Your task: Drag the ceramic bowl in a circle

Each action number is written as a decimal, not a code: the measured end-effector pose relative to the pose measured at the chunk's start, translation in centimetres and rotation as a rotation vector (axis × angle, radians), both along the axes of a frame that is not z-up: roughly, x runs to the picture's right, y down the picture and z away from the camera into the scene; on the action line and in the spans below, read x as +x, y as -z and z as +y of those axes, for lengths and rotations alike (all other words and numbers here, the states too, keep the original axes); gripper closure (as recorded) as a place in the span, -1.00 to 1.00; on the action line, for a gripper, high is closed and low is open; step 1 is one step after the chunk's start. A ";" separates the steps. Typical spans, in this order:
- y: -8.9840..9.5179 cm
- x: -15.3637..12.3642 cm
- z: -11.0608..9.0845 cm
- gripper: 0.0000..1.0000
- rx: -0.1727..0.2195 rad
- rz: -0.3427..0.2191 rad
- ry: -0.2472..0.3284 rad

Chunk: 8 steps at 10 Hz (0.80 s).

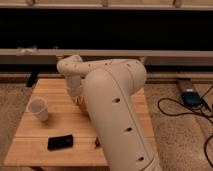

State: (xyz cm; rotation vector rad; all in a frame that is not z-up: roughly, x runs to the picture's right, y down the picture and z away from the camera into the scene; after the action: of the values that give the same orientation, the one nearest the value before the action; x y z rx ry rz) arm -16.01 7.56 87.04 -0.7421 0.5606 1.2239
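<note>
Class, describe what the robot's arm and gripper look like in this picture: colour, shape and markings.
The arm is cream-white, built of thick, smooth, rounded tube segments. Small dark round holes dot the largest segment. No cables show on it. The gripper is partly hidden behind the arm, down by the ceramic bowl on the table, so its full look cannot be told.

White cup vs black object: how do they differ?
The white cup stands upright; the black object lies flat. The cup is round and white; the object rectangular and black. Both rest on the wooden table. The gripper is partly hidden behind the arm, near the ceramic bowl.
</note>
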 end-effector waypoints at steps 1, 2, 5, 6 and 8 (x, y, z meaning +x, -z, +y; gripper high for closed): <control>-0.8 0.3 -0.9 1.00 0.013 0.009 -0.004; -2.2 -0.7 -2.2 1.00 0.037 0.005 -0.003; -4.0 -4.1 -4.3 1.00 0.070 -0.031 0.011; -4.3 -5.7 -4.9 1.00 0.081 -0.058 0.024; -3.9 -8.5 -4.9 1.00 0.091 -0.115 0.057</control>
State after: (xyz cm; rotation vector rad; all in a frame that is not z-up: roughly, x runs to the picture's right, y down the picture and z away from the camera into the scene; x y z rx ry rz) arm -24.49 2.65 90.92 -0.7099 0.4261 1.1388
